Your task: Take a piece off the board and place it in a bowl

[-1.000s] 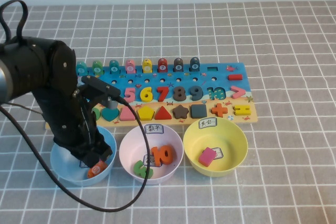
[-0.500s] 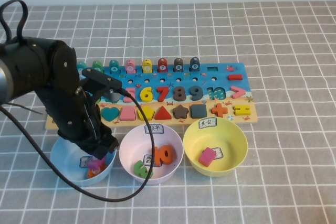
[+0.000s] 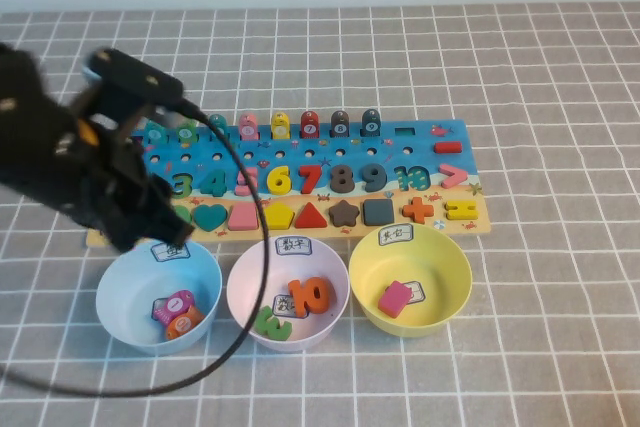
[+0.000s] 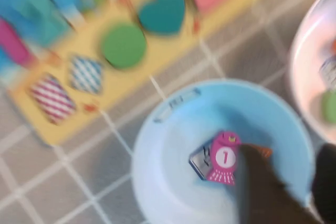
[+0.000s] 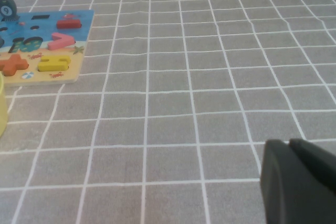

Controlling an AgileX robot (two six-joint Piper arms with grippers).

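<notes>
The piece [image 3: 176, 304] lies in the bowl [image 3: 125, 282], below the left tool [image 4: 273, 192]; grip state unclear; right tool [image 5: 299, 182] parked.

Piece [image 3: 176, 303]: small magenta-pink rounded wooden block, pale round mark reading "1" facing up. Lies loose on the floor of the bowl, touching an orange piece [image 3: 186, 323] at its 5 o'clock.

Bowl [image 3: 120, 283]: light blue round plastic, white label on its far rim, upright on the surface.

Board [image 3: 420, 152]: long wooden rectangle, blue upper part, tan lower strip, lying flat at the bowl's 12 to 2 o'clock.
</notes>
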